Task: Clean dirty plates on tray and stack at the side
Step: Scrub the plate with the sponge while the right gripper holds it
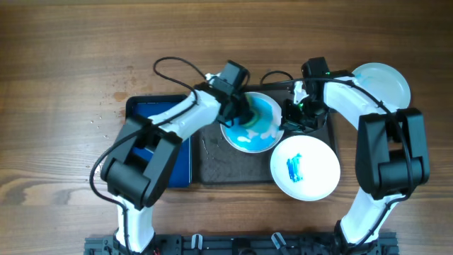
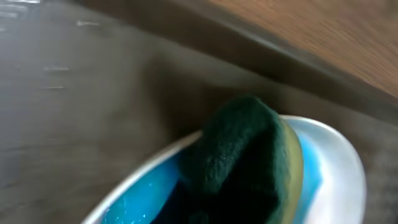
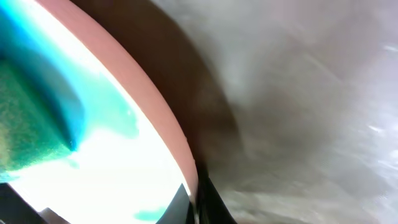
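We see the tray [image 1: 219, 159] lying mid-table, carrying a blue-smeared plate [image 1: 267, 113] on its far half. The left hand [image 1: 244, 119] is clamped on a green-and-yellow sponge [image 2: 242, 155], which presses into that plate's blue centre. The right hand [image 1: 291, 120] is closed on the same plate's right rim. A second plate [image 1: 318, 173], with a small blue smear, overlaps the tray's near right corner. A plain plate [image 1: 386, 81] sits off the tray toward the table's far right, partly under the right arm. A blue tray [image 1: 150, 111] lies just left of the tray, crossed by the left arm.
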You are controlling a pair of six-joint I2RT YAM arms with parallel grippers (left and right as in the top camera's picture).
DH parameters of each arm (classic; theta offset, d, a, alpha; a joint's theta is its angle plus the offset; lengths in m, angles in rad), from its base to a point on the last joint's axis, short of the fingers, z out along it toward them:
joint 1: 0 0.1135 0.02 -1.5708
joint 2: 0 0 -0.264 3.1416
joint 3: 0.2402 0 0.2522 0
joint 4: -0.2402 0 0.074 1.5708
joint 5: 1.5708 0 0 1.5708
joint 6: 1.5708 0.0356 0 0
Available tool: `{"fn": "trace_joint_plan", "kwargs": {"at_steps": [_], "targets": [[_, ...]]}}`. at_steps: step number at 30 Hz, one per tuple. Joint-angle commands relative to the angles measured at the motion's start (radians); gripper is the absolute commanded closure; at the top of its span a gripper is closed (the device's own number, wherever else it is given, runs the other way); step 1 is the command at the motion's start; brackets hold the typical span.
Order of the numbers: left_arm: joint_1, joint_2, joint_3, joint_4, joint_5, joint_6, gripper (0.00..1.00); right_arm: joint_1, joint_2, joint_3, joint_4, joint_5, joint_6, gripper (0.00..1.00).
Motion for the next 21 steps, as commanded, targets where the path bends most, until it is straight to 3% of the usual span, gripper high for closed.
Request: {"fn": "trace_joint_plan", "kwargs": {"at_steps": [1, 5, 9, 11, 21], "targets": [[0.082, 0.056, -0.05, -0.135, -0.258, 0.037, 0.96, -0.002, 0.028, -0.012, -0.014, 0.068, 0.001, 0.96], [0.056, 0.056, -0.05, -0.187, -0.222, 0.167, 0.96, -0.002, 0.028, -0.012, -0.014, 0.072, 0.0, 0.96], [-0.013, 0.056, -0.05, -0.183, -0.042, 0.377, 0.96, -0.002, 0.028, -0.012, -0.01, 0.072, 0.001, 0.96], [-0.054, 0.056, -0.05, -0.175, 0.021, 0.426, 0.96, -0.002, 0.028, -0.012, -0.01, 0.072, 0.001, 0.95], [-0.223, 0.043, -0.046, -0.159, 0.218, 0.447, 0.96, -0.001, 0.028, -0.012, -0.011, 0.072, 0.001, 0.95]]}}
